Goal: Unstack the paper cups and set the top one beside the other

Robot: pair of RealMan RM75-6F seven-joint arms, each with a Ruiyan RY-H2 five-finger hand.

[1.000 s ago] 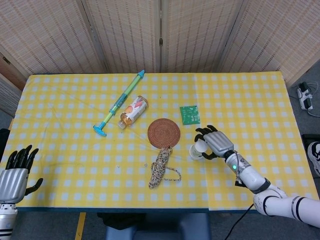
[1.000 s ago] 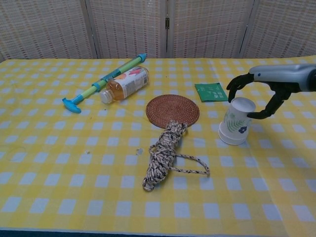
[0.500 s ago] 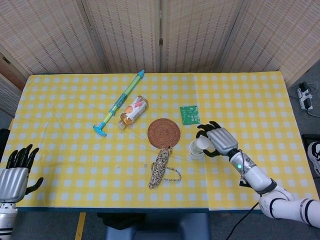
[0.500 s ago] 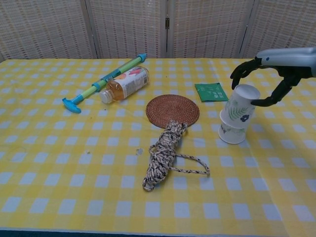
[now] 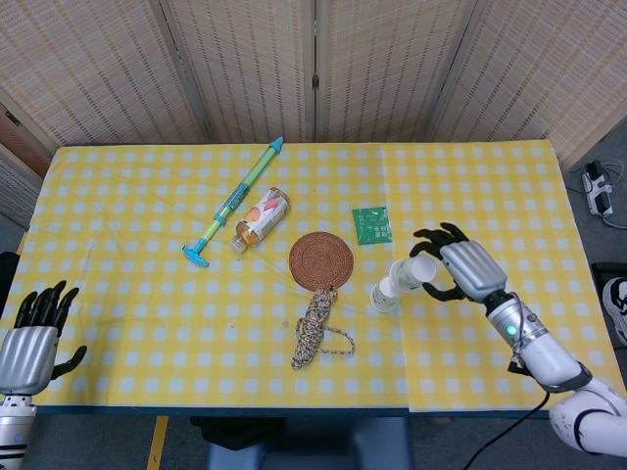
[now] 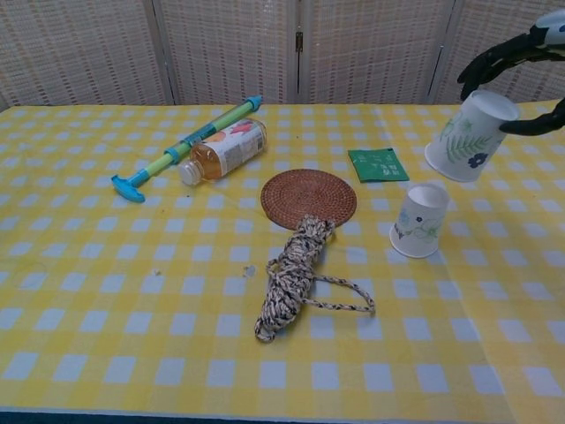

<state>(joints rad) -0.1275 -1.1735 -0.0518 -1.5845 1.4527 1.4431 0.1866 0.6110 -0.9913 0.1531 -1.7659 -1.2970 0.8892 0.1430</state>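
My right hand (image 5: 460, 272) (image 6: 521, 71) grips a white paper cup (image 6: 470, 135) (image 5: 413, 270) with a leaf print and holds it tilted in the air, up and right of the other cup. That second cup (image 6: 418, 221) (image 5: 383, 295) stands upside down on the yellow checked tablecloth, right of the woven coaster (image 6: 309, 196). The two cups are apart. My left hand (image 5: 31, 333) hangs at the front left corner of the table with its fingers apart, holding nothing.
A coil of rope (image 6: 297, 274) lies in front of the coaster. A juice bottle (image 6: 224, 148) and a blue-green water squirter (image 6: 185, 146) lie at the back left. A green packet (image 6: 377, 164) lies behind the standing cup. The table (image 5: 137, 294) runs wide to the left.
My right hand has lifted the top cup off the lower one and carried it up and to the right. The lower cup stayed in place. The left hand has not moved.
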